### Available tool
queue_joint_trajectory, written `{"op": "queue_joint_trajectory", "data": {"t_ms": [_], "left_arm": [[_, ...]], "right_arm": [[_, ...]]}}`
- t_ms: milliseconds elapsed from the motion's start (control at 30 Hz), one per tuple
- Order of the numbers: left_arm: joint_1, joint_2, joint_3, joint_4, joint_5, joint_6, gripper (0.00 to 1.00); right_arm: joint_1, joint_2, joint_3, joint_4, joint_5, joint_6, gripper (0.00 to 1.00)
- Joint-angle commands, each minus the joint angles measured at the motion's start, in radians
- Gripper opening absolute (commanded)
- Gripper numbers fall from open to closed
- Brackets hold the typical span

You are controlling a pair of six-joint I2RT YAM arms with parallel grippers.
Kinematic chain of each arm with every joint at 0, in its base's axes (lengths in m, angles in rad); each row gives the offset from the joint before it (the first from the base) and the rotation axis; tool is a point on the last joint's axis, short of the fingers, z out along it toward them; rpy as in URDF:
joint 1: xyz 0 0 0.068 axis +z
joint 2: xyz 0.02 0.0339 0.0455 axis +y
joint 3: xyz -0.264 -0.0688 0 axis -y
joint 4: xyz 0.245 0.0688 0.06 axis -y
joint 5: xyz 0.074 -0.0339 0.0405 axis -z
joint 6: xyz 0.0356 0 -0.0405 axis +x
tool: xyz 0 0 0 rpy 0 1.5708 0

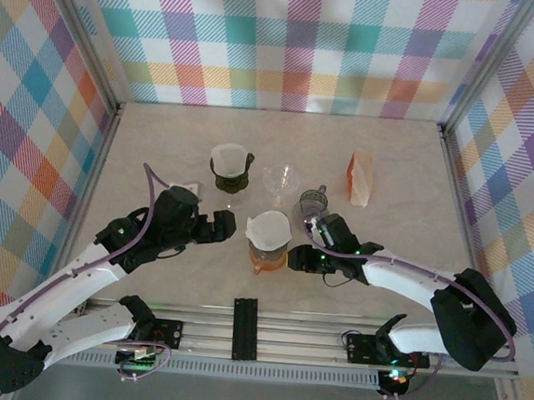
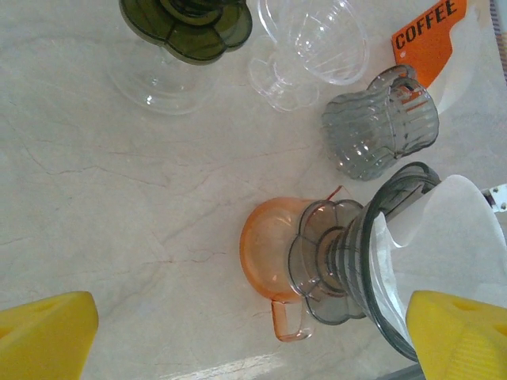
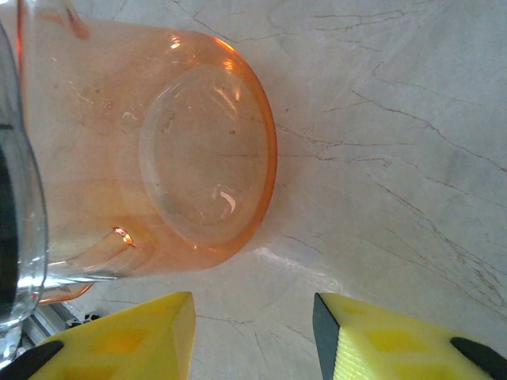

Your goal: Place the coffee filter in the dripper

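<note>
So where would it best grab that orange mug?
Probably low on the round wall of the orange mug, coming from the side: the grey dripper and white filter sit on top, covering its rim.

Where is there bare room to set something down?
Bare: the far strip behind the green dripper and filter pack, and the right edge beyond the pack. Crowded around the orange cup, between left hand and right hand.
</note>
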Motion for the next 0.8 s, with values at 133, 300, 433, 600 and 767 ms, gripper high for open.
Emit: {"op": "queue_joint_trajectory", "data": {"t_ms": [133, 300, 433, 600, 767], "left_arm": [[0.012, -0.017, -0.009, -0.046, -0.044, -0.002, 1.0], [0.013, -0.026, -0.012, -0.047, -0.051, -0.007, 1.0], [0.012, -0.028, -0.01, -0.056, -0.055, -0.002, 1.0], [0.012, -0.035, -0.016, -0.053, -0.054, -0.007, 1.0], [0.012, -0.041, -0.017, -0.054, -0.056, -0.008, 1.0]], "right_arm": [[-0.006, 0.039, -0.022, 0.059, -0.015, 0.039, 0.42], [-0.006, 0.042, -0.024, 0.065, -0.002, 0.043, 0.42], [-0.007, 0.061, -0.022, 0.082, -0.011, 0.049, 0.41], [-0.007, 0.081, -0.016, 0.117, -0.025, 0.06, 0.4], [-0.006, 0.108, -0.001, 0.139, -0.042, 0.065, 0.4]]}}
